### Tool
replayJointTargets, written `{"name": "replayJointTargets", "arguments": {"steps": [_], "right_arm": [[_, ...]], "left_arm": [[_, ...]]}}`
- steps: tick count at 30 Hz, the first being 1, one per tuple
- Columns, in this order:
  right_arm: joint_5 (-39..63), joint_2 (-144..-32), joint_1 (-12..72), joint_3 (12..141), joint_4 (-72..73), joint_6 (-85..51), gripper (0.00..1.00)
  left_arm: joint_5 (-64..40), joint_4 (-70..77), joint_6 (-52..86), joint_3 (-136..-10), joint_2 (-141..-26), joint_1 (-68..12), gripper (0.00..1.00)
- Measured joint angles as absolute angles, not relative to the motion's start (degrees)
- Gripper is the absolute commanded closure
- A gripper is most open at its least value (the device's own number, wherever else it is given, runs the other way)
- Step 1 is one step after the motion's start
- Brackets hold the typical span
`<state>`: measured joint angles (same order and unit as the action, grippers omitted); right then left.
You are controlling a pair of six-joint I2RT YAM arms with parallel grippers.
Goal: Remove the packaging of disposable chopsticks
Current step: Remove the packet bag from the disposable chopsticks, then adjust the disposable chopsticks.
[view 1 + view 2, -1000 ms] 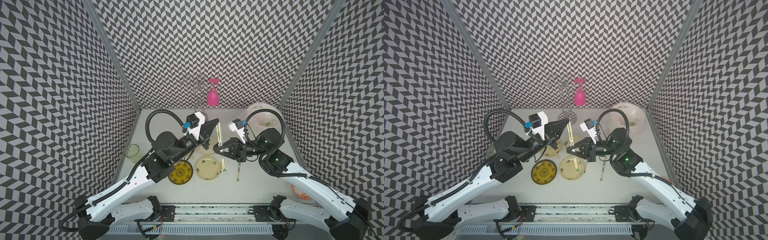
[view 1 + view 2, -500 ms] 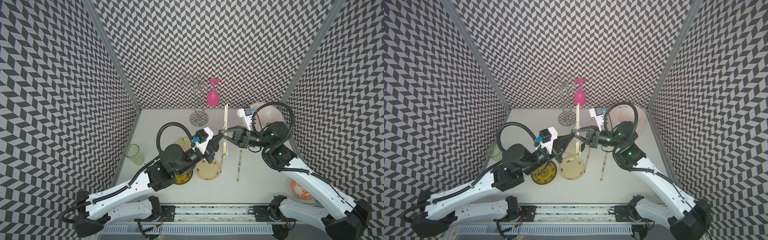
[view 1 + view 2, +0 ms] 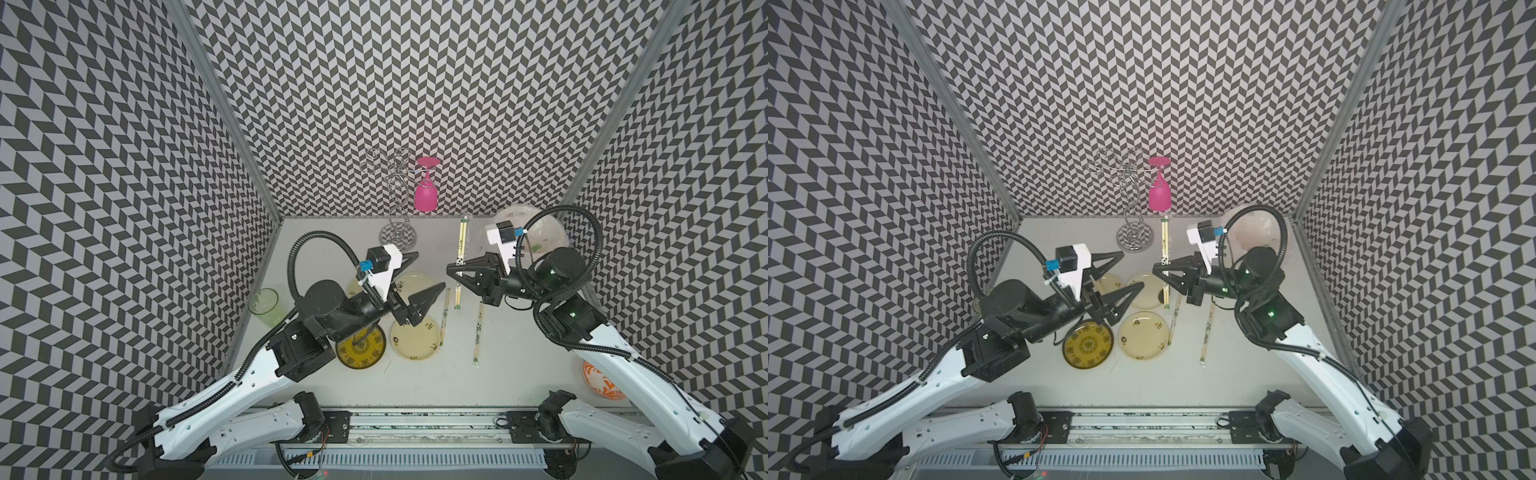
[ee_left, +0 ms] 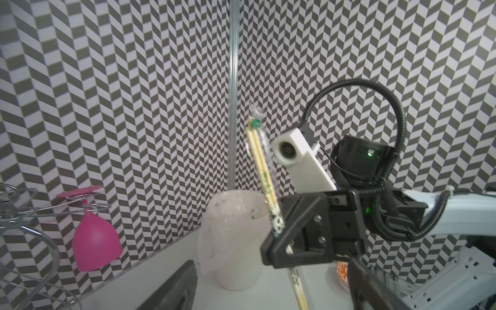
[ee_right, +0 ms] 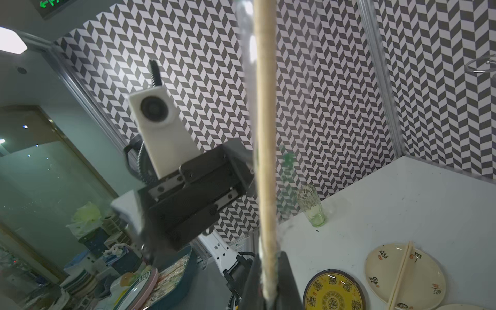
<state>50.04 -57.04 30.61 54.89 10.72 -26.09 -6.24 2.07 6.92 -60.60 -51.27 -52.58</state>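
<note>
Packaging [image 4: 254, 118] stayed on chopsticks [image 4: 259, 155] pinched in right claw [image 3: 455, 270]; left claw [image 3: 429, 270] had let go, wide open, empty; re-grip prob. needed.

left arm [image 3: 232, 382], jaws wide apart; right arm [image 3: 615, 365], jaws tight together

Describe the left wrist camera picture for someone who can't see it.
A black right gripper pinches a pair of chopsticks in their clear sleeve, held nearly upright before a bag-lined bin. A pink glass hangs upside down from a wire rack against zigzag-patterned walls.
</note>
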Motion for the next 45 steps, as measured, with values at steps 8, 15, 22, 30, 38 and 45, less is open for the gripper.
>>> {"name": "replayJointTargets", "arguments": {"steps": [8, 15, 22, 30, 38, 45], "right_arm": [[56.71, -54.15, 32.6, 51.59, 9.37, -17.63, 1.0], [61.21, -54.08, 34.5, 50.68, 9.19, -14.92, 1.0], [62.39, -54.87, 36.03, 50.98, 9.15, -14.04, 1.0], [61.65, -55.72, 36.27, 51.33, 9.19, -14.02, 1.0], [61.41, -56.4, 36.38, 52.25, 9.23, -14.15, 1.0], [61.89, -56.4, 36.64, 52.25, 9.21, -14.17, 1.0]], "left_arm": [[-33.52, 11.7, 21.41, -66.59, -55.11, -34.52, 0.23], [-45.89, 16.14, 30.3, -67.05, -64.6, -33.34, 0.27], [-50.5, 18.17, 32.86, -67.05, -65.89, -34.59, 0.34], [-53.47, 20.12, 32.47, -67.05, -65.6, -37.63, 0.35], [-53.21, 19.2, 30.59, -67.05, -65.56, -38.63, 0.61], [-52.01, 18.74, 28.97, -67.05, -65.17, -38.61, 0.52]]}}
